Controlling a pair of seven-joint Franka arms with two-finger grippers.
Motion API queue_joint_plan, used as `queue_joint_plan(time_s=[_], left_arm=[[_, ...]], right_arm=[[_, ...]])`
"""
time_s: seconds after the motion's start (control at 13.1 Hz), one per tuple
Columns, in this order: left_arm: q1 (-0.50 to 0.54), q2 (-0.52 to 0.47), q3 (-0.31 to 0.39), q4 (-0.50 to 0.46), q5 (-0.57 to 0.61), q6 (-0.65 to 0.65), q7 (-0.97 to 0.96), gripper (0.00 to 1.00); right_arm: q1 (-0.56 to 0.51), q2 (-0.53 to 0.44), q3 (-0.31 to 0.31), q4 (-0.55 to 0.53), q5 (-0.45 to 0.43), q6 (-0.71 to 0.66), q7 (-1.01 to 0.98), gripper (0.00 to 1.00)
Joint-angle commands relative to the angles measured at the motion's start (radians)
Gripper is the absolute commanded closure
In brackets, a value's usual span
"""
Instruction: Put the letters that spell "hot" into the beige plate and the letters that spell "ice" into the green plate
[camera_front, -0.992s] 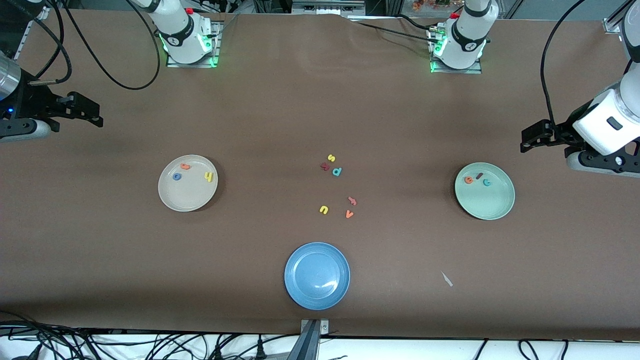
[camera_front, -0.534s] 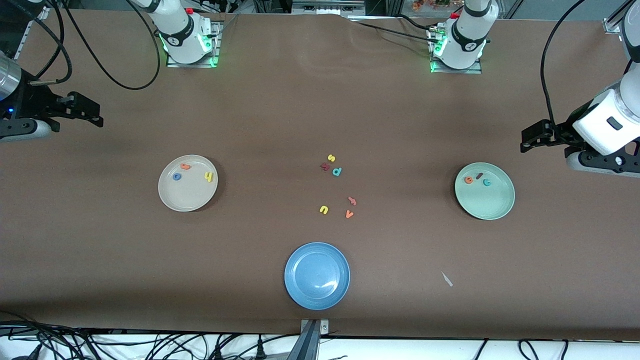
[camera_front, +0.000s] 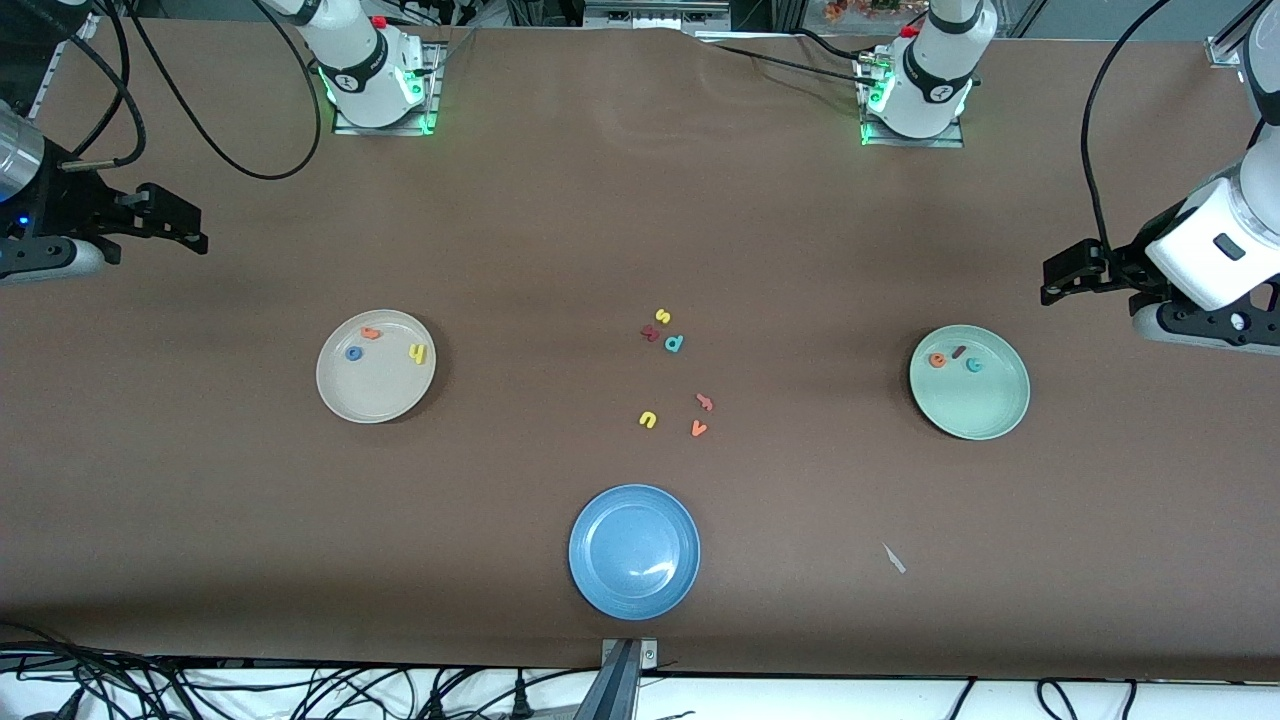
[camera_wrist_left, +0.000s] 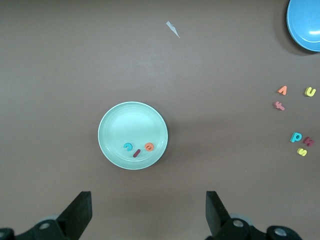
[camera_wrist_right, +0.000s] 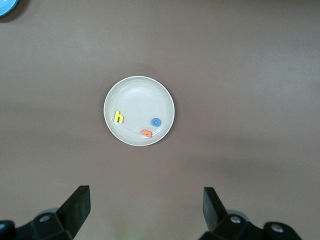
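Left tool (camera_wrist_left: 145, 215) apart, empty, parked up off the green plate (camera_front: 1000, 415) | right tool (camera_wrist_right: 145, 212) likewise above the beige plate (camera_front: 385, 405) | your h, o, t (camera_front: 371, 333) and i, c, e (camera_front: 937, 360) sit inside: sorting looks unfinished.

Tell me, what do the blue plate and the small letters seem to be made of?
Blue plate: probably glazed ceramic or hard plastic; a bright glint shows on its smooth, glossy inside. Letters, such as the yellow u: likely foam or soft plastic; they look matte, flat-coloured, without shine. Neither can be told for certain.
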Motion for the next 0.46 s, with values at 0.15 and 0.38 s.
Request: queue_joint_plan(time_s=[0.15,0.38], left_arm=[[0.001,0.005,0.004,0.016,-0.033,-0.005,0.024,0.00],[0.001,0.005,0.004,0.016,-0.033,-0.005,0.024,0.00]], right_arm=[[0.004,0.007,0.010,0.027,0.010,-0.003,-0.003,0.00],[0.002,0.009,0.009,0.027,0.010,-0.003,-0.005,0.00]])
